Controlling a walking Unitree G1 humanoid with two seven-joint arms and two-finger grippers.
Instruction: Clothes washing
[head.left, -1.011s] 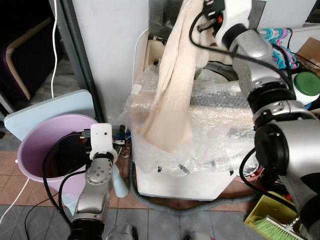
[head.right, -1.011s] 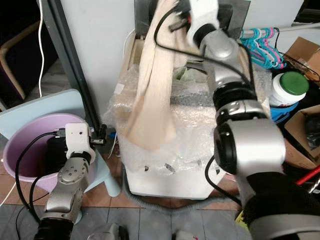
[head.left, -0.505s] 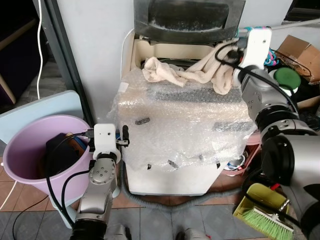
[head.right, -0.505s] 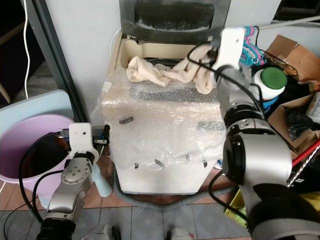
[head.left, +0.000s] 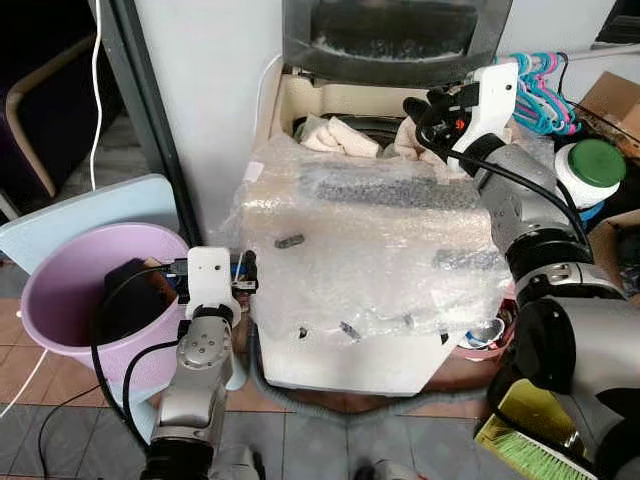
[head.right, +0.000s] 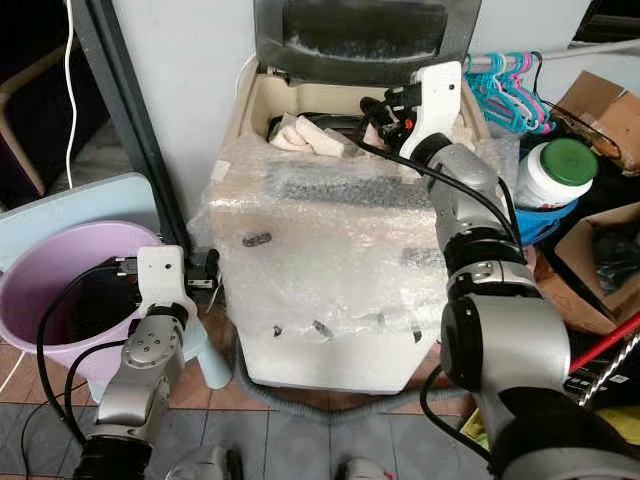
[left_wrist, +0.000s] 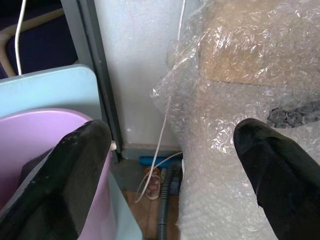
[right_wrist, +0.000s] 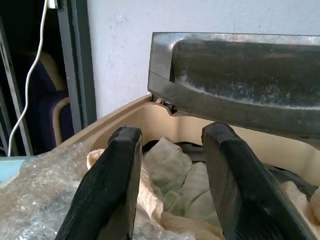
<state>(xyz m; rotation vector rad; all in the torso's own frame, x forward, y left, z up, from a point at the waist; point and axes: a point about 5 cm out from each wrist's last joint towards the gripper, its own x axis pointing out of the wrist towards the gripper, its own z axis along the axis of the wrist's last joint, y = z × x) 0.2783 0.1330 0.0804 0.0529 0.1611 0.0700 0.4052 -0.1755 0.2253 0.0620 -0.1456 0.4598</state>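
At the open top of the washing machine (head.left: 370, 300), which is standing wrapped in bubble wrap (head.left: 380, 240) against a white wall, the right gripper (head.left: 425, 105) is hovering just above the tub opening, its jaws parted and holding nothing. Through the right wrist view the two black fingers (right_wrist: 110, 185) are framing the cream-coloured garment (right_wrist: 170, 175), which is lying crumpled inside the tub and partly draping over its front edge. The same garment is showing as pale folds at the left and right of the opening, just beside the gripper. The dark lid (head.left: 395, 35) is standing raised behind it, leaning back toward the wall.

The left gripper (head.left: 243, 272) is hanging low beside the machine's left front corner, its jaws spread wide and empty; in the left wrist view one finger (left_wrist: 75, 170) is sitting over the purple basin (head.left: 75, 300) and the other against the bubble wrap. The basin is resting on a pale blue seat to the left of the machine, with a dark item (head.left: 125, 305) lying inside it and a pale blue board (head.left: 90, 210) standing behind it.

To the right of the machine, turquoise and pink hangers (head.left: 545, 85) are hanging in a bunch, and a white jar with a green lid (head.left: 590, 170) is sitting near them
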